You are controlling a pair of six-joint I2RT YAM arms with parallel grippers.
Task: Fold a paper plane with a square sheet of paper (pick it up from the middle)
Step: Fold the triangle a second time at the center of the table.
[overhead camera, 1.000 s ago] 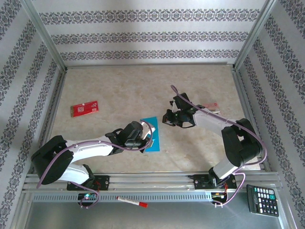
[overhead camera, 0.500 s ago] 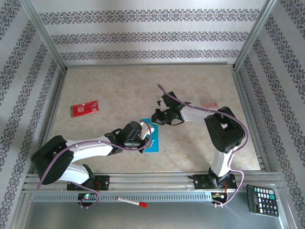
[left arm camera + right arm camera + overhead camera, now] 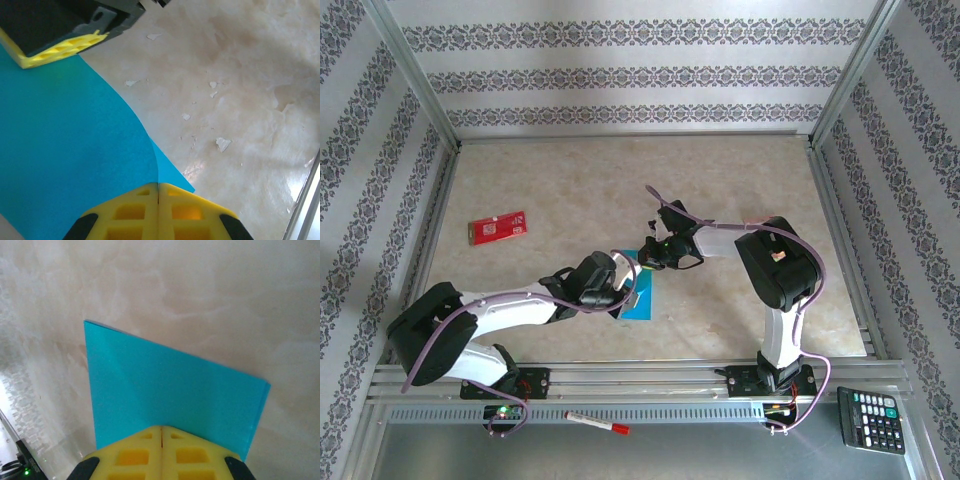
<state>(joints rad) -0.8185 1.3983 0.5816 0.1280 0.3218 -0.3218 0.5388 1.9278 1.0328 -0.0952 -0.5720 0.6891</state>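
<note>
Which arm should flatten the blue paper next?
Likely left: the left gripper, shut, sits well onto the thin teal-blue paper sheet; the right gripper sits at its far edge.

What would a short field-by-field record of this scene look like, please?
Paper: folded teal-blue paper sheet, lying on the beige marbled table
Left claw: shut, tips over the sheet
Right claw: shut, tips over the sheet
Elsewhere: small red-and-white card on the table's left side; black calculator off the table, near right
</note>
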